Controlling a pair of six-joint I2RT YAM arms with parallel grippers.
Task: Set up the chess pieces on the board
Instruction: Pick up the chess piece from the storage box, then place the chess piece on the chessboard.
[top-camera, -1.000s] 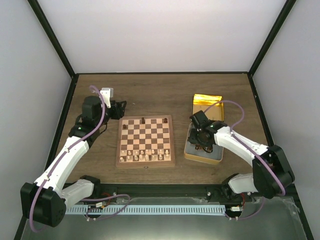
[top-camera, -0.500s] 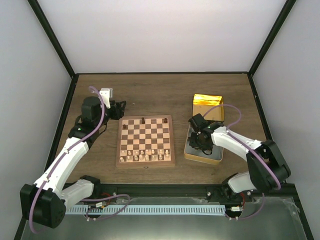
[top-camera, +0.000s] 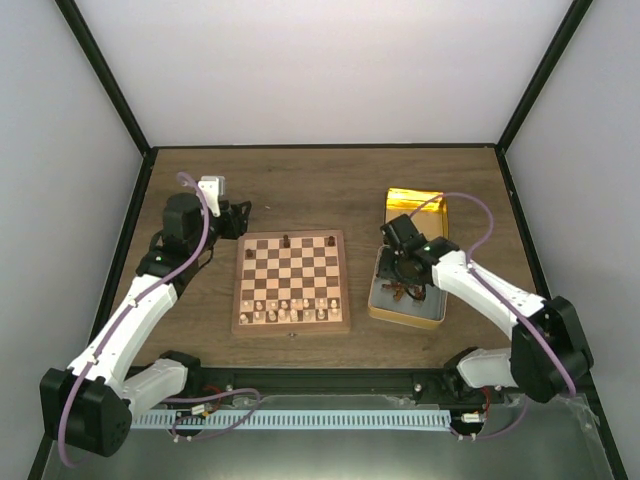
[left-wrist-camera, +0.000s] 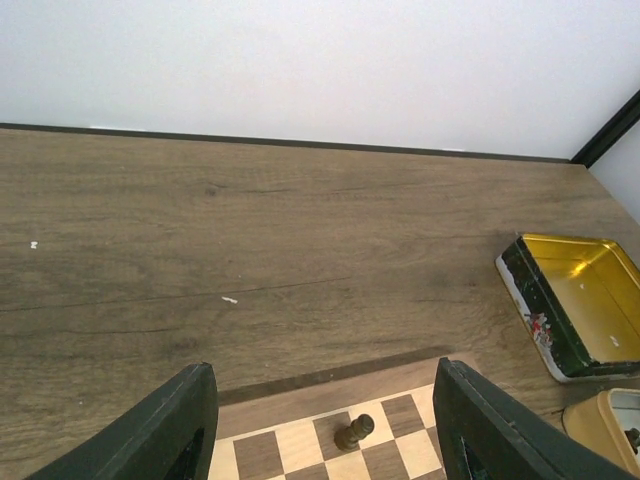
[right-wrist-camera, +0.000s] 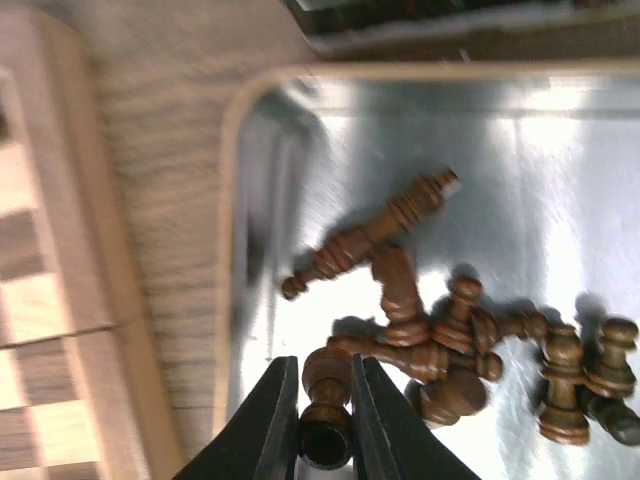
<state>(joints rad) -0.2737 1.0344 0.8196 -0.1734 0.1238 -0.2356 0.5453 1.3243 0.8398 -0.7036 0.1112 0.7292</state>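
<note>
The right gripper (right-wrist-camera: 325, 425) is clamped on a small, dark brown turned-wood chessman (right-wrist-camera: 326, 372). It is beside the heaped chess pieces (right-wrist-camera: 450, 350) in the silvery tin (right-wrist-camera: 560, 150), right of the board (top-camera: 291, 283). The left gripper (left-wrist-camera: 325, 430) hangs, jaws apart, at the board's far left corner.

chess pieces (right-wrist-camera: 372, 238): glossy turned wood | tin (right-wrist-camera: 560, 160): shiny metal | board (top-camera: 291, 275): wood
</note>
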